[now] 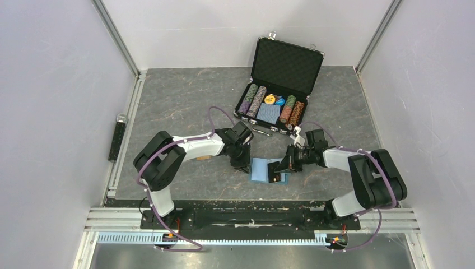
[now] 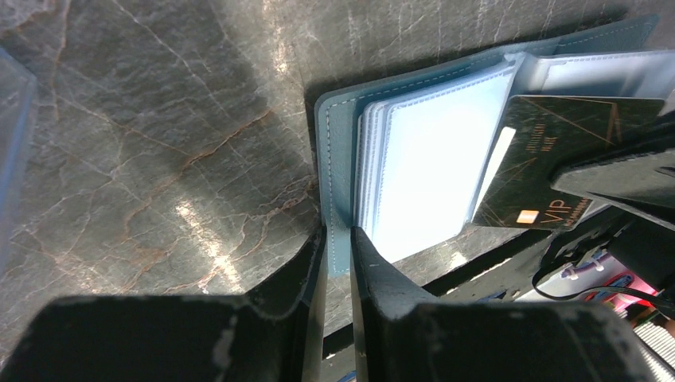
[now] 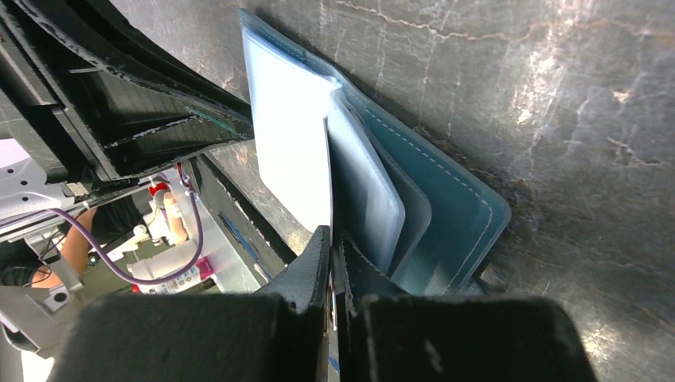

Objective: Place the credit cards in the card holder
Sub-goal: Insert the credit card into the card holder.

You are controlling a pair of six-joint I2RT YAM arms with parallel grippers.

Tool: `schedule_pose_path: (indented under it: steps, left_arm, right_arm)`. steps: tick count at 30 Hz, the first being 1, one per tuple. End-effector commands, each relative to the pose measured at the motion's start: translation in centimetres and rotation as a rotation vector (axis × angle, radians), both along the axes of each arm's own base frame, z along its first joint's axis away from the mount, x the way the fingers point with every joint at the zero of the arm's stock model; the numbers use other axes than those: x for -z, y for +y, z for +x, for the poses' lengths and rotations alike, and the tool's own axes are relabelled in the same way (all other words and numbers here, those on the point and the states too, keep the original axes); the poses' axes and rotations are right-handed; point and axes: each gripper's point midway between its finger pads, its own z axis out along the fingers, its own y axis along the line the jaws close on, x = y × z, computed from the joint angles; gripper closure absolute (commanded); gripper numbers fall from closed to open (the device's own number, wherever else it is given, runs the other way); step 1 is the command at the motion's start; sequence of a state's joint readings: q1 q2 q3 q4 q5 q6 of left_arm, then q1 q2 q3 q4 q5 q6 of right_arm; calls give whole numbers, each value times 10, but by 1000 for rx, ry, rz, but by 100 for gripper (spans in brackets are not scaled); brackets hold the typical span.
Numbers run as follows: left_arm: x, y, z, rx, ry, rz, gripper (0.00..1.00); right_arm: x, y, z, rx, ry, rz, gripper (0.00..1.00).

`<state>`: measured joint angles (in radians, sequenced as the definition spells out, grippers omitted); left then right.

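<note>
The card holder (image 2: 336, 151) lies open on the dark veined surface (image 2: 159, 159), teal cover underneath and pale blue sleeves fanned out on top. The left gripper (image 2: 338, 243) pinches the cover's left edge between its two black fingers (image 2: 374, 274), the teal leather showing in the narrow slit between them. To the right, a black card (image 2: 549, 159) (gold lines, "VIP" lettering, a small orange mark) rests against the sleeves, clamped by the right gripper (image 2: 613, 191). Whether its edge sits inside a pocket is unclear.

Open case (image 1: 287, 66) well behind card holder (image 1: 259, 169)
</note>
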<state>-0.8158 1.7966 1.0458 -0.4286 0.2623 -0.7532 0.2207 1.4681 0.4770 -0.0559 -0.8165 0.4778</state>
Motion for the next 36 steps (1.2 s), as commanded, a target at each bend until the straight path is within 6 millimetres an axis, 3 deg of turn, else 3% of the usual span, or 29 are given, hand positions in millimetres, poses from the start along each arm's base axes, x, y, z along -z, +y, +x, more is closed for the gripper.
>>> schedule_pose_path:
  steps: [1, 11, 18, 20, 26, 36]
  left_arm:
    - [-1, -3, 5, 50, -41, 22, 78]
    - [2, -4, 2, 70, -32, 35, 79]
    - [3, -4, -1, 81, -28, 45, 80]
    - [5, -3, -3, 85, -23, 50, 80]
    - [6, -2, -6, 82, -13, 55, 81]
    - [6, -5, -9, 81, 3, 43, 81]
  right_arm:
    - [7, 2, -4, -35, 3, 8, 100]
    - [0, 10, 11, -50, -25, 33, 100]
    - [7, 14, 11, -66, 2, 28, 100]
    - [4, 16, 25, -62, -45, 22, 100]
    - [3, 17, 39, -42, -82, 2, 100]
    - [9, 27, 29, 0, -84, 30, 100]
